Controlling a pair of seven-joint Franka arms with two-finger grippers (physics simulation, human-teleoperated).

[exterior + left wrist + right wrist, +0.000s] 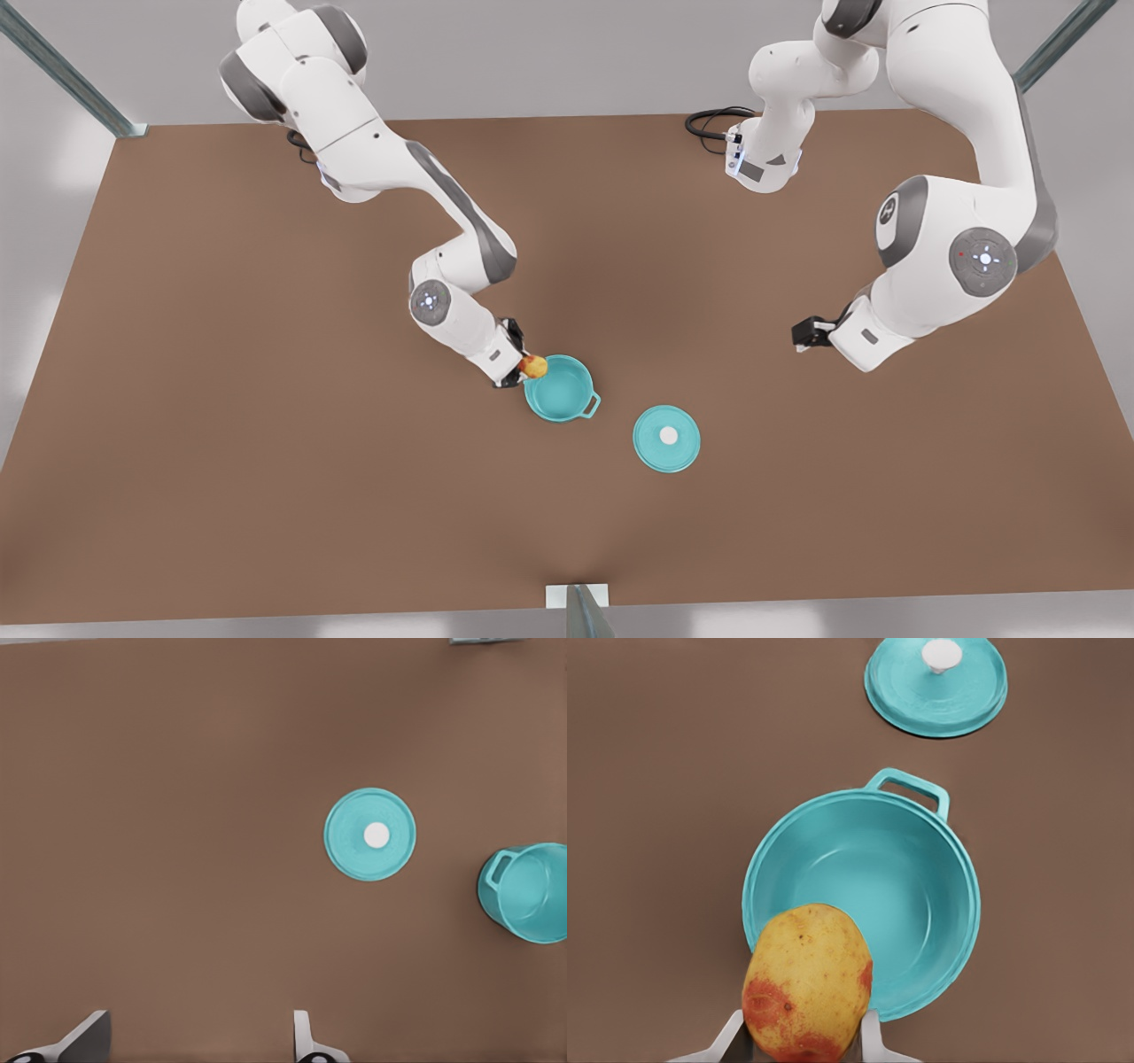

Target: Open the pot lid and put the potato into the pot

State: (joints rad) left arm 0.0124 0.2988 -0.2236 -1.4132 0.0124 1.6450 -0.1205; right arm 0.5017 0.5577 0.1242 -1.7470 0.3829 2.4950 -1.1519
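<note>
Clamped on the potato (806,981), my right gripper (521,365) hangs over the pot's (561,390) rim on the front view's left side, potato just above the edge. Pot open, teal inside bare. Pot lid (666,438) lies flat on the table (266,443), knob up, near the pot on the front view's right. My left gripper (800,337) waits well right, fingers (303,1038) spread wide, holding nothing.

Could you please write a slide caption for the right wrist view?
Right end effector holds the lumpy yellow-orange potato at the open teal pot's rim; flat teal lid lies beside.
</note>
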